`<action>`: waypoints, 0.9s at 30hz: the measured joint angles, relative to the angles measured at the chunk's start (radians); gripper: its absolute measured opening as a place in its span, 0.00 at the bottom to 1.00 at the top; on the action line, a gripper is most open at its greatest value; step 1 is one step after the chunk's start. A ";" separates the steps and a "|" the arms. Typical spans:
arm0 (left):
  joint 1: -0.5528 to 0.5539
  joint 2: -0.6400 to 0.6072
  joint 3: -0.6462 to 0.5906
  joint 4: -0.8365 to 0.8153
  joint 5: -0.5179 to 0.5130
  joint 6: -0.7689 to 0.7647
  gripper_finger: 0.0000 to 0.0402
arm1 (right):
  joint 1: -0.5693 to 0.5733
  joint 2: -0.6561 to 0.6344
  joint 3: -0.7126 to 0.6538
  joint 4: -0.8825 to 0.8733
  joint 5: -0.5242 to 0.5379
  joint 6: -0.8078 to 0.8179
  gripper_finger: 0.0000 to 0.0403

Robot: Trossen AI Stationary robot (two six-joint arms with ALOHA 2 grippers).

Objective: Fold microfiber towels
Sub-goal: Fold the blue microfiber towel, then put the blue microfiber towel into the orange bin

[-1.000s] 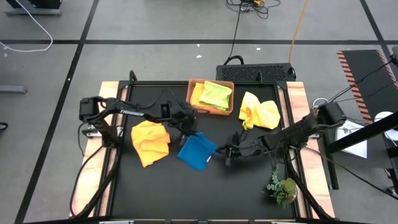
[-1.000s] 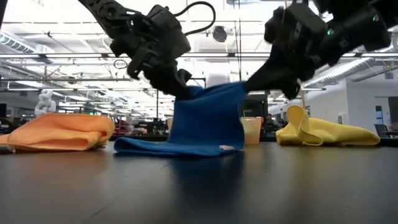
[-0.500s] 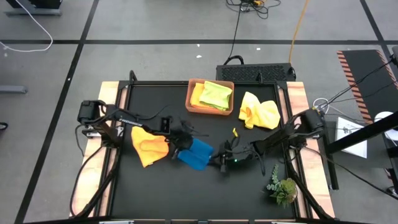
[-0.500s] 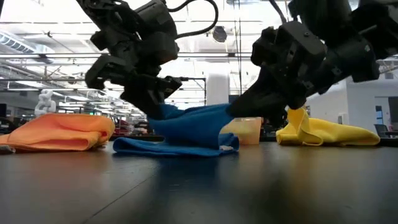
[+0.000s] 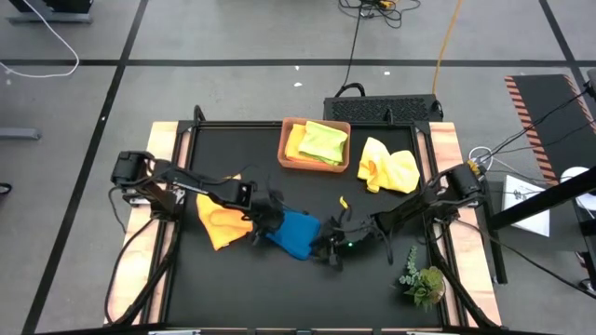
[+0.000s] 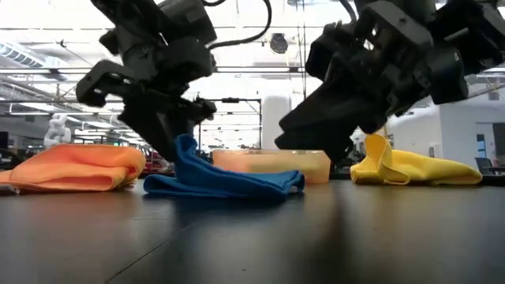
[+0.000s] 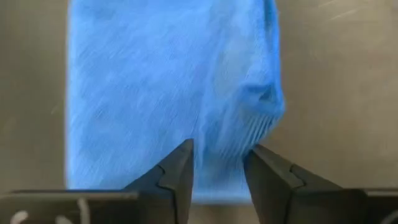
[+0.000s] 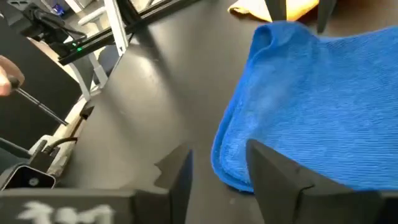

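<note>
The blue towel (image 5: 298, 233) lies folded in two on the black table (image 5: 233, 288), flat except for one corner (image 6: 186, 148) that stands up. My left gripper (image 7: 219, 152) is open just above that end of the towel, pointing steeply down. My right gripper (image 8: 217, 168) is open and low at the towel's other end, by its rounded fold (image 8: 227, 155). An orange towel (image 5: 223, 216) lies crumpled to the left. A yellow towel (image 5: 389, 167) lies at the far right. My left gripper's open fingers (image 7: 180, 168) stand over the blue towel's edge (image 7: 217, 180), coming from above. Whether they touch the cloth I cannot tell. My right gripper's one finger (image 8: 267, 174) shows against the towel's folded edge (image 8: 233, 177). Whether it touches the cloth I cannot tell.
A brown tray (image 5: 289, 158) at the far middle holds a lime green towel (image 5: 324, 141) and a yellow one (image 5: 295, 141). A green plant sprig (image 5: 424, 281) lies near the right front corner. Bare table stretches in front of the blue towel.
Both grippers have sunk and gone toward the table's near edge, carrying the blue towel's raised edge over its lower half. That edge has dropped clear of my right gripper onto the layer below, so the towel lies doubled, only the corner by my left gripper still standing up.
</note>
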 joint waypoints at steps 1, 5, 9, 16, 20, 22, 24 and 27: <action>0.002 -0.011 0.010 -0.026 -0.020 -0.006 0.36 | -0.002 -0.010 0.000 -0.012 0.003 -0.002 0.37; 0.011 -0.093 0.019 -0.099 -0.079 -0.029 0.40 | -0.024 -0.065 -0.001 -0.076 0.054 -0.006 0.42; 0.033 -0.152 0.019 -0.064 -0.074 -0.054 0.41 | -0.058 -0.107 -0.010 -0.172 0.177 0.000 0.43; 0.117 -0.095 0.021 0.048 -0.025 -0.074 0.41 | -0.171 -0.079 -0.016 -0.282 0.164 0.109 0.43; 0.186 -0.035 0.019 0.099 0.049 -0.073 0.41 | -0.223 -0.049 -0.018 -0.271 0.045 0.105 0.43; 0.222 -0.009 0.018 0.132 0.117 -0.086 0.41 | -0.243 -0.036 -0.015 -0.247 -0.013 0.104 0.43; 0.256 0.022 0.019 0.156 0.172 -0.109 0.42 | -0.255 -0.028 -0.018 -0.243 -0.050 0.104 0.43; 0.291 0.059 0.018 0.205 0.239 -0.153 0.44 | -0.269 -0.014 -0.016 -0.222 -0.107 0.120 0.43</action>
